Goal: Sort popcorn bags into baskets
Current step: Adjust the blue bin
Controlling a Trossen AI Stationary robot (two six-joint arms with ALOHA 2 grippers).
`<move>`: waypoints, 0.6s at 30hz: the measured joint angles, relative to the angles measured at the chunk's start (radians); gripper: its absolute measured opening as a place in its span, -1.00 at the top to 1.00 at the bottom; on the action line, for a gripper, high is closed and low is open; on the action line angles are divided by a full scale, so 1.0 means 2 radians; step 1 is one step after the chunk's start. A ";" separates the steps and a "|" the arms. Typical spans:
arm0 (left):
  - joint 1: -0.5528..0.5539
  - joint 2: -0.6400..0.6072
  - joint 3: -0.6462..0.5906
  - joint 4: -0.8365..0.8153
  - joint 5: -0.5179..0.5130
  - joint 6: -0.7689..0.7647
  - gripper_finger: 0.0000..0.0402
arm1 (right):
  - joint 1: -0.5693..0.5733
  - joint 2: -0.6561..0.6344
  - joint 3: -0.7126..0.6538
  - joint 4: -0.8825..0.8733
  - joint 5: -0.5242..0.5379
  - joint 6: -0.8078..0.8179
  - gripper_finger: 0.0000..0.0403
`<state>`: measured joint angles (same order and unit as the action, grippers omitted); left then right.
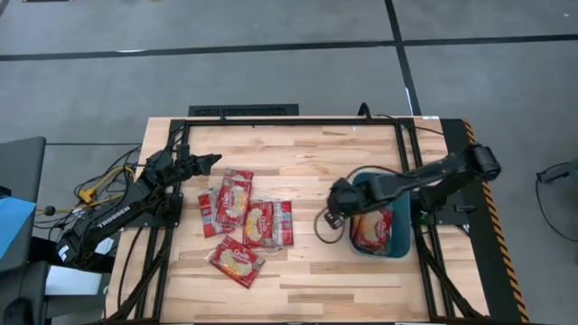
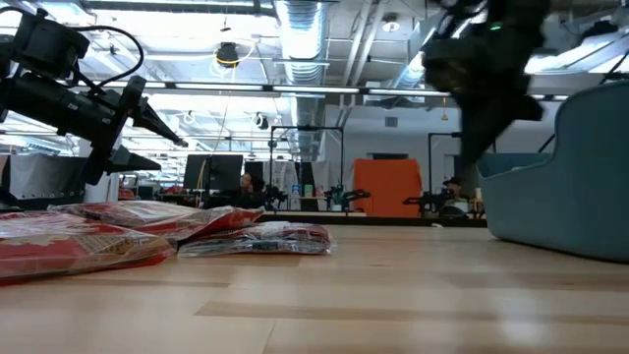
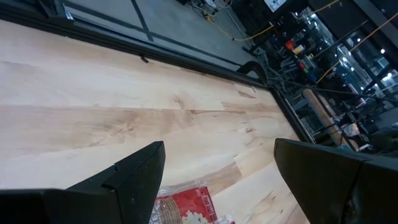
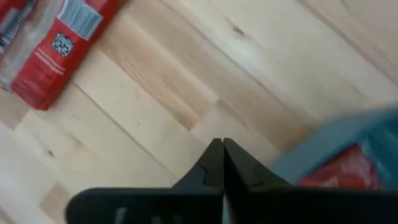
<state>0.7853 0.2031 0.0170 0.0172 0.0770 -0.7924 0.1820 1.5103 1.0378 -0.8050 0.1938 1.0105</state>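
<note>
High view, progress check: I count at least one red packet already lying in the teal basket [image 1: 404, 236], with five or so popcorn bags [image 1: 244, 224] left in a loose cluster on the worktop [image 1: 298, 144], well apart from it. My right gripper [image 1: 336, 206] sits pinched closed and empty at the basket's near rim. My left gripper [image 1: 209, 161] hangs spread wide above the cluster's far edge, so I judge most of the sorting is yet to do.

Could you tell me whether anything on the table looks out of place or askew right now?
Nothing looks damaged or spilled. The loose popcorn bags lie in an overlapping, skewed heap on the table, one apart nearer the front edge. One bag already lies in the teal basket.
</note>
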 joint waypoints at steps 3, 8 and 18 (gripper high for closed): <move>0.000 0.000 0.000 0.000 0.000 -0.004 -0.45 | -0.012 0.043 0.032 -0.043 -0.015 -0.037 0.95; 0.000 0.000 0.000 0.000 0.000 -0.005 -0.45 | -0.007 0.094 0.058 -0.167 -0.044 -0.042 0.83; 0.000 0.000 0.000 -0.001 -0.006 -0.002 -0.45 | 0.030 0.087 0.057 -0.196 -0.056 -0.031 0.95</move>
<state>0.7849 0.2031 0.0170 0.0162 0.0647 -0.7963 0.2427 1.6852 1.1521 -1.1977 0.0814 0.9491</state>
